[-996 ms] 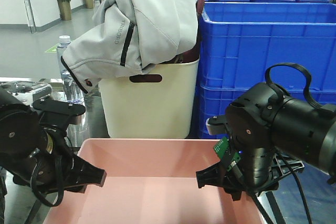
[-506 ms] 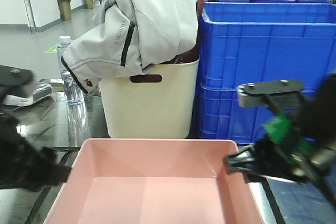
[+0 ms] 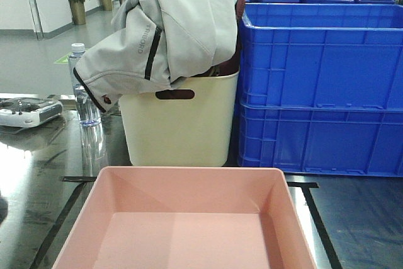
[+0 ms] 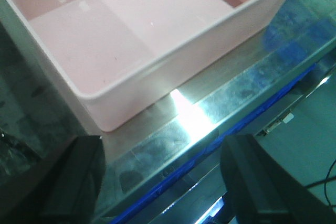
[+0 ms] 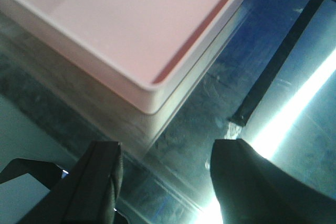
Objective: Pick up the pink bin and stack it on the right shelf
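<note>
The empty pink bin [image 3: 182,190] rests flat on the glossy dark right shelf [image 3: 50,174], in front of the cream tub. Neither gripper appears in the front view. In the left wrist view, my left gripper [image 4: 163,182] is open and hangs off a near corner of the pink bin [image 4: 131,40], clear of it, over the shelf [image 4: 210,114] edge. From the right wrist, my right gripper [image 5: 173,182] is open too, with another corner of the pink bin [image 5: 131,24] ahead of its fingers and a gap of bare shelf [image 5: 220,93] between.
Behind the bin stand a cream handled tub [image 3: 182,124] heaped with a grey jacket [image 3: 170,23] and stacked blue crates [image 3: 321,86]. A water bottle [image 3: 85,92] and a white controller [image 3: 28,111] sit at the left. Black tape lines [image 3: 315,212] cross the shelf.
Both arms, which were at the bin's two sides a second ago, have drawn back out of the front view. The bin has stayed in place on the shelf.
</note>
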Robot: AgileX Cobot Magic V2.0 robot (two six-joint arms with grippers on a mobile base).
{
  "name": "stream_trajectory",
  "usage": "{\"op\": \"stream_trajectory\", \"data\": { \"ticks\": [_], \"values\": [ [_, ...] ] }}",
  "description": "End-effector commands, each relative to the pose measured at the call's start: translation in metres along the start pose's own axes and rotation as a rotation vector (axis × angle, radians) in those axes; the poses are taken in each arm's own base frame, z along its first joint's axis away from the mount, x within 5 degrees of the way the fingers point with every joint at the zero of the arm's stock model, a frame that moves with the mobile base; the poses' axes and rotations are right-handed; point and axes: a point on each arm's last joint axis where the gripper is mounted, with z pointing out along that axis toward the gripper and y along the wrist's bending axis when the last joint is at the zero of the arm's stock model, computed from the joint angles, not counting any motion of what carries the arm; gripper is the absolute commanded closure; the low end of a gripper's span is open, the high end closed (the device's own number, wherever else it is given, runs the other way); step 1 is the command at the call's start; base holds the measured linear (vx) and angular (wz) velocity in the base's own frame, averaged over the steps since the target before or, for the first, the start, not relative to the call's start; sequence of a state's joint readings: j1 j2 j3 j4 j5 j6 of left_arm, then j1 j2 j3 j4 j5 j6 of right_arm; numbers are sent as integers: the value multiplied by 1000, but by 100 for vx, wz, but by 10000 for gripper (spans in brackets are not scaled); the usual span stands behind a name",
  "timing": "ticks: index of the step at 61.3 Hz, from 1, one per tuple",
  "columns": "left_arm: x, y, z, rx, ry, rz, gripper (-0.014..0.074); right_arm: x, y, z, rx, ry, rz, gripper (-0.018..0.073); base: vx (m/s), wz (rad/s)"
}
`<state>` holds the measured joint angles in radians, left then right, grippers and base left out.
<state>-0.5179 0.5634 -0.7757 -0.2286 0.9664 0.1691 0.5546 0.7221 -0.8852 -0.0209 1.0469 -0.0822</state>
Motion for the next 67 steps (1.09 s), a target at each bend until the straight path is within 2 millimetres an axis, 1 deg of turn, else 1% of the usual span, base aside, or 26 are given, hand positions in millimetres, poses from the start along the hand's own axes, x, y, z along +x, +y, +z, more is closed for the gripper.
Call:
{"op": "stream_trajectory", "data": {
  "ticks": [1,7,9,12,17,21,26,30,39,51,54,60,64,67],
  "values": [
    [2,-2,-3,6,-100,0,17,3,-1,-5,19,-86,-14,155,0,0],
    [11,-1,0,2,-101,17,75,16,0,-2,16,-71,-18,211,0,0],
    [13,-1,0,1,-103,27,100,18,1,-2,16,-70,-18,243,0,0],
    [15,0,2,0,-100,27,161,22,1,1,14,-56,-17,307,0,0],
    [16,-1,3,4,-82,26,251,23,1,3,19,-41,-22,404,0,0],
    [16,-1,3,4,-82,26,309,24,0,3,23,-33,-20,465,0,0],
    [16,-1,3,4,-84,26,384,24,0,3,21,-32,-20,531,0,0],
    [16,-1,3,4,-84,26,423,24,0,3,21,-32,-20,570,0,0],
    [16,-1,3,4,-84,26,481,25,0,3,21,-24,-20,574,0,0],
    [19,-1,1,-1,-96,25,492,25,1,3,20,-25,-19,573,0,0],
    [22,0,1,-14,-111,19,492,25,1,3,20,-24,-19,573,0,0],
    [38,2,-2,-60,-147,10,492,25,1,3,19,-24,-18,571,0,0],
    [49,7,-3,-135,-195,17,492,25,1,3,17,-24,-17,571,0,0],
    [54,11,-2,-190,-245,26,492,25,0,3,21,-23,-20,571,0,0]
  ]
}}
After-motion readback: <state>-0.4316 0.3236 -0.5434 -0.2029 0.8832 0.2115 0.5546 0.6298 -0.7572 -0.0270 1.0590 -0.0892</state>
